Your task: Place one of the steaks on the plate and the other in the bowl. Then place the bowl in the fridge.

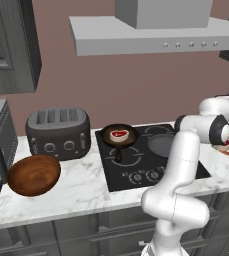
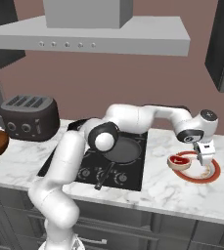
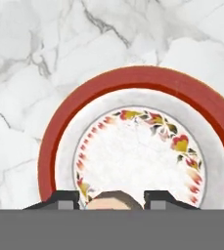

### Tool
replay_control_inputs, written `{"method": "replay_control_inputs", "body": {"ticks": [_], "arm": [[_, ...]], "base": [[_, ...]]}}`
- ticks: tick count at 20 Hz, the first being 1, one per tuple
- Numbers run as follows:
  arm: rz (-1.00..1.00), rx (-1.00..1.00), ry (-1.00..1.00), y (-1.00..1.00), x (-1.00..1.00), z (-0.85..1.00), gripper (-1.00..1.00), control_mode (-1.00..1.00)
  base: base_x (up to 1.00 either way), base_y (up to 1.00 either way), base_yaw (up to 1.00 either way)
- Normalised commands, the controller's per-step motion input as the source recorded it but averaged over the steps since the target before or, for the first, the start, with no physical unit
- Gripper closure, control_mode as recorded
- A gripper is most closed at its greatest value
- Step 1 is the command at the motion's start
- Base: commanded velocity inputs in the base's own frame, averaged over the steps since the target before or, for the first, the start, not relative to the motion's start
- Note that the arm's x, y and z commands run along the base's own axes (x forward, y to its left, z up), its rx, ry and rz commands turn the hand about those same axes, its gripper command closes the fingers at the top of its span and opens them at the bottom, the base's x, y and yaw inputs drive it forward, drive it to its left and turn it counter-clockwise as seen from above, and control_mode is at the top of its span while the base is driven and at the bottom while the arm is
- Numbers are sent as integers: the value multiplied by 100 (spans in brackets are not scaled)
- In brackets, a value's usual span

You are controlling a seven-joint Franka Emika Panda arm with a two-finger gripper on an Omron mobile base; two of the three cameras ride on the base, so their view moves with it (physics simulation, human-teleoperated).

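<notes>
First steak: out of my jaws, resting on the plate's left rim.
Plate [image 2: 212, 174]: right end of the worktop, beside the hob.
My gripper [image 2: 202, 158]: open and empty, over the plate.
Second steak [image 1: 119, 134]: in the black pan [image 1: 118, 136], hob's back left.
Bowl [image 1: 34, 174]: worktop's left front, before the toaster [image 1: 58, 131].

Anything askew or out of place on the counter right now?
One raw red steak rests tilted on the left rim of the red-rimmed white plate, not lying flat. The second steak lies in the small black frying pan. Nothing spilled.
</notes>
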Motion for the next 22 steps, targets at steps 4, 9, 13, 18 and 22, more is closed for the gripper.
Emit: {"method": "replay_control_inputs", "body": {"ticks": [4, 9, 13, 18, 22], "arm": [[0, 0, 0, 0, 2, -31, -100, -100], [0, 0, 0, 0, -14, 1, -100, -100], [0, -2, 0, 29, -46, 27, -100, -100], [0, -10, 0, 78, -58, 29, -100, -100], [0, -13, 0, 100, -61, 18, -100, -100]], "base": [[0, 0, 0], [0, 0, 0], [0, 0, 0], [0, 0, 0], [0, 0, 0]]}}
